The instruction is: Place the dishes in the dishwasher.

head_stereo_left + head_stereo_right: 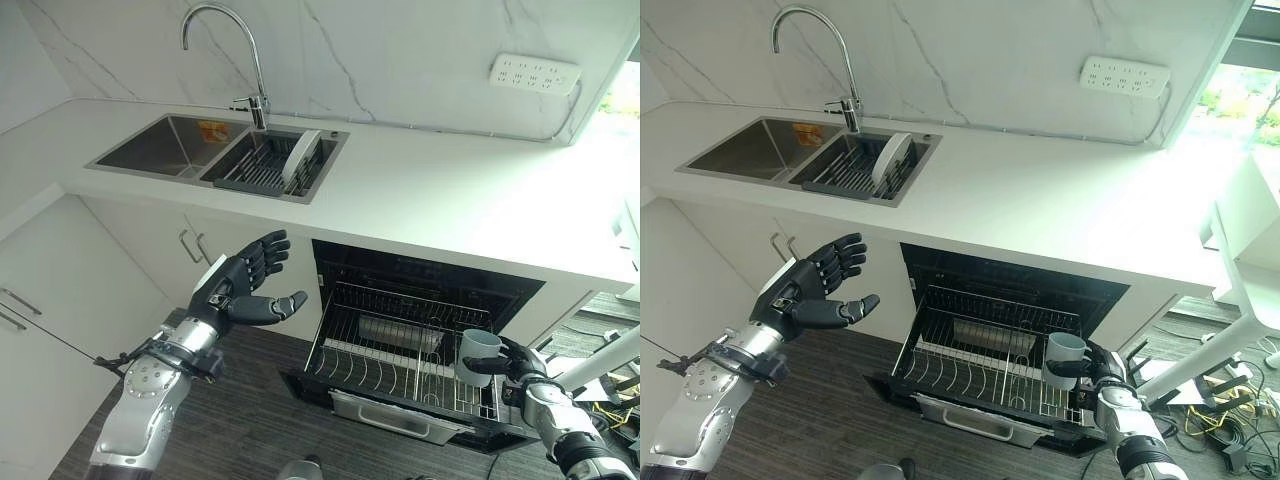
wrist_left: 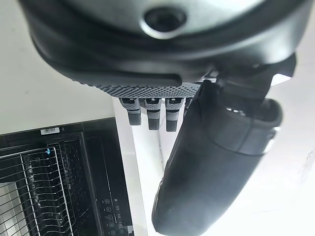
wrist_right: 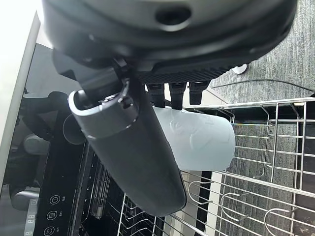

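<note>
Right hand: open round pale mug, which rests in dishwasher rack right corner.
Left hand: spread, empty, left of rack.
Plate: upright in sink drainer.

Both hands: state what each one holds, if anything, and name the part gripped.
The right hand grips nothing, open round a pale mug that rests in the dishwasher rack. The left hand holds nothing, fingers open.

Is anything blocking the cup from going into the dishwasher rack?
Nothing visible is. The cup already rests in the rack's right end, the right hand open round it, and the wires beside it look bare.
</note>
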You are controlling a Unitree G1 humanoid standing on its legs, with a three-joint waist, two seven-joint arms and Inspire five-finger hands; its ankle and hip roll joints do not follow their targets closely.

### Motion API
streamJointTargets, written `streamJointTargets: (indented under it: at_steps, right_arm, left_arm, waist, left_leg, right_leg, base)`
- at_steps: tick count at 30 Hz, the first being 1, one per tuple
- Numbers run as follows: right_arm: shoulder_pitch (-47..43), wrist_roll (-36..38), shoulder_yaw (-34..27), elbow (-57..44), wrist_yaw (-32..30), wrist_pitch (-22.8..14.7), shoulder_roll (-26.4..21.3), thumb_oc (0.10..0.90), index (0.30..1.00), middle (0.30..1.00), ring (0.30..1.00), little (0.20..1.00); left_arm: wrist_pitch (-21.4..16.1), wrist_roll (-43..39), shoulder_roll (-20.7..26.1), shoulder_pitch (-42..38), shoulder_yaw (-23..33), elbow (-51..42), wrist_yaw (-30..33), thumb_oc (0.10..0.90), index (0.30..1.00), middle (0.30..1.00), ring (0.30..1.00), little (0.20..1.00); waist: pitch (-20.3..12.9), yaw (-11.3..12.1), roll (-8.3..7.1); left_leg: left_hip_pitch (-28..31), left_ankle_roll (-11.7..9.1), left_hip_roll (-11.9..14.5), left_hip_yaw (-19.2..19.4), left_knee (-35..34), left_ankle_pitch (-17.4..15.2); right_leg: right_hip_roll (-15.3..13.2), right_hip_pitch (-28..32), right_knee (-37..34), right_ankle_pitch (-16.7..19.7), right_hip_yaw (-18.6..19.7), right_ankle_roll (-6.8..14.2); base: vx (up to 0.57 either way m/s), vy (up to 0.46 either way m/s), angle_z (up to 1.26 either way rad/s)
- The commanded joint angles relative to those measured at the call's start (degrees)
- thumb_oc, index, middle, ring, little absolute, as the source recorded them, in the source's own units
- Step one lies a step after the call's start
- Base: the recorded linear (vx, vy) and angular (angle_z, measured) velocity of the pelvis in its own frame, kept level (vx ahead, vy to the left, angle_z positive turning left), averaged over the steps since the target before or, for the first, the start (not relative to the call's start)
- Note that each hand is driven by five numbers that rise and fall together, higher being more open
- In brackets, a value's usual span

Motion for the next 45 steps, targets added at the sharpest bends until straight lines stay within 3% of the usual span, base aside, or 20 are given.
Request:
streamJointTargets:
  at_steps: [1,12,21,23,27,30,32,33,36,38,40,41,42,43,45]
  right_arm:
    - [-6.7,-0.7,-0.8,-1.3,-1.8,-5.0,-3.3,0.8,0.9,0.9,0.9,0.9]
    - [-7.5,-3.1,-3.2,-11.8,-4.5,-8.7,-6.0,0.8,0.9,0.9,0.9,0.9]
    - [-1.0,-4.6,-7.5,-24.4,-3.1,-4.3,-2.8,0.8,0.9,0.9,0.9,0.9]
    - [1.7,-5.6,-9.3,-28.6,-2.3,-2.4,-1.4,0.8,0.9,0.9,0.9,0.9]
    - [7.4,-6.4,-13.4,-35.2,0.8,0.8,1.5,0.8,0.9,0.9,0.9,0.9]
    - [9.6,-6.2,-15.1,-39.3,1.1,1.7,2.6,0.8,0.9,0.9,0.9,0.9]
    - [11.3,-5.2,-16.9,-43.2,1.3,2.0,3.6,0.8,0.9,0.9,0.9,0.9]
    - [13.4,-4.5,-18.7,-46.5,0.2,2.5,4.9,0.8,0.9,0.9,0.9,0.9]
    - [16.0,-1.6,-20.6,-48.7,-1.1,0.7,6.5,0.8,0.9,0.9,0.9,0.9]
    - [18.0,-1.2,-21.9,-52.2,-0.4,-1.2,7.0,0.8,0.9,0.9,0.9,0.9]
    - [16.4,-1.6,-21.4,-53.3,-1.2,-3.0,6.2,0.8,0.9,0.9,0.9,0.9]
    - [15.7,-1.4,-21.3,-53.4,-1.6,-3.2,5.8,0.8,0.9,0.9,0.9,0.9]
    - [13.2,-0.4,-21.1,-54.6,-4.9,-5.3,4.5,0.8,0.9,0.9,0.9,0.9]
    - [12.5,0.3,-21.5,-55.0,-5.8,-6.5,4.2,0.8,0.9,0.9,0.9,0.9]
    - [12.2,0.5,-21.7,-56.0,-5.7,-10.1,4.7,0.8,0.9,0.9,0.9,0.9]
  left_arm:
    - [-7.2,-3.1,2.5,-4.2,1.8,-6.5,0.3,0.8,0.9,0.9,0.9,0.9]
    - [-8.2,-3.2,2.6,-4.2,2.0,-6.2,1.3,0.8,0.9,0.9,0.9,0.9]
    - [-12.7,-4.3,0.0,-1.0,5.7,-7.7,0.8,0.8,0.9,0.9,0.9,0.9]
    - [-15.2,-3.9,-1.0,-0.2,7.0,-8.1,1.2,0.8,0.9,0.9,0.9,0.9]
    - [-19.2,-4.9,-2.1,0.5,10.0,-9.6,0.4,0.8,0.9,0.9,0.9,0.9]
    - [-20.0,-5.0,-2.1,0.0,10.8,-10.1,0.4,0.8,0.9,0.9,0.9,0.9]
    - [-20.1,-6.1,-1.9,-1.0,11.8,-10.2,0.1,0.8,0.9,0.9,0.9,0.9]
    - [-20.1,-8.0,-1.7,-1.5,12.8,-10.2,-1.3,0.8,0.9,0.9,0.9,0.9]
    - [-20.3,-8.8,-1.9,-0.9,13.5,-10.6,-3.2,0.8,0.9,0.9,0.9,0.9]
    - [-20.2,-10.0,-1.5,0.6,13.6,-11.3,-4.0,0.8,0.9,0.9,0.9,0.9]
    - [-19.7,-9.5,-0.6,-0.7,12.5,-11.2,-1.6,0.8,0.9,0.9,0.9,0.9]
    - [-19.6,-9.5,-0.4,-1.2,12.1,-11.0,-1.1,0.8,0.9,0.9,0.9,0.9]
    - [-19.8,-10.2,-0.3,-3.4,10.9,-10.4,1.0,0.8,0.9,0.9,0.9,0.9]
    - [-20.1,-11.2,-0.5,-4.0,10.9,-10.1,1.3,0.8,0.9,0.9,0.9,0.9]
    - [-20.4,-12.9,-2.0,-3.8,11.3,-9.7,1.1,0.8,0.9,0.9,0.9,0.9]
  waist:
    - [-2.7,0.1,-0.47]
    - [-2.9,-0.7,-0.78]
    - [-3.2,-2.1,-1.42]
    - [-3.2,-2.8,-1.62]
    - [-3.0,-4.4,-2.24]
    - [-2.7,-5.2,-2.75]
    - [-2.0,-6.0,-3.34]
    - [-1.0,-6.5,-4.22]
    - [-0.3,-7.3,-4.92]
    - [0.5,-7.5,-5.19]
    - [1.1,-7.3,-4.54]
    - [1.5,-7.4,-4.4]
    - [2.0,-8.3,-4.27]
    - [1.9,-8.5,-4.27]
    - [1.4,-7.5,-4.52]
  left_leg:
    - [-1.5,-0.4,1.7,3.8,6.5,-11.3]
    - [-1.2,-0.5,2.0,4.2,6.5,-11.5]
    - [-1.2,-0.3,2.1,4.6,6.5,-11.8]
    - [-1.2,-0.3,2.2,5.1,6.5,-11.9]
    - [-1.1,-0.2,2.0,6.4,6.5,-12.3]
    - [-1.1,0.1,1.4,7.2,6.5,-12.6]
    - [-1.1,0.6,0.2,7.8,6.5,-13.0]
    - [-1.6,1.4,-1.5,7.4,6.5,-13.2]
    - [-1.9,2.4,-3.0,6.2,6.5,-13.3]
    - [-2.3,3.8,-3.6,6.6,6.5,-13.4]
    - [-2.2,4.8,-3.0,7.5,6.5,-13.7]
    - [-2.1,5.0,-2.9,7.5,6.5,-13.6]
    - [-2.7,5.7,-3.9,6.8,6.5,-13.0]
    - [-3.4,5.7,-4.4,6.8,6.5,-12.4]
    - [-4.1,5.2,-5.4,7.8,6.5,-11.9]
  right_leg:
    - [-1.0,3.6,-2.5,-7.8,-2.1,3.2]
    - [-0.8,3.7,-2.5,-8.2,-1.8,3.1]
    - [-0.5,3.3,-2.5,-8.5,-1.0,3.1]
    - [-0.6,3.1,-2.5,-8.4,-0.8,3.3]
    - [-1.6,2.4,-2.5,-7.5,-0.4,4.6]
    - [-2.4,1.7,-2.5,-6.6,-0.1,5.8]
    - [-3.6,0.7,-2.5,-5.0,0.2,7.4]
    - [-4.4,-0.7,-2.5,-2.9,1.3,8.9]
    - [-3.9,-2.0,-2.5,-1.2,3.1,9.5]
    - [-2.5,-0.9,-2.5,-0.3,0.8,8.9]
    - [0.9,2.3,-2.5,-2.1,-1.4,7.1]
    - [1.9,3.1,-2.5,-2.2,-1.1,6.7]
    - [7.1,4.9,-2.5,-2.8,2.7,5.3]
    - [9.3,5.0,-2.5,-2.9,4.1,4.7]
    - [10.2,6.2,-2.5,-6.7,4.3,3.6]
  base:
    - [0.0,0.0,0.0]
    - [0.0,0.0,0.0]
    - [-0.01,0.036,-0.03]
    - [-0.01,0.131,-0.16]
    - [-0.02,0.171,-0.1]
    - [-0.05,0.198,-0.18]
    - [-0.11,0.273,-0.26]
    - [-0.13,0.245,-0.32]
    - [-0.09,0.153,-0.22]
    - [-0.13,0.131,-0.36]
    - [-0.08,0.092,-0.5]
    - [-0.06,0.096,-0.54]
    - [-0.08,0.058,-0.47]
    - [-0.09,0.018,-0.27]
    - [-0.02,-0.105,-0.14]
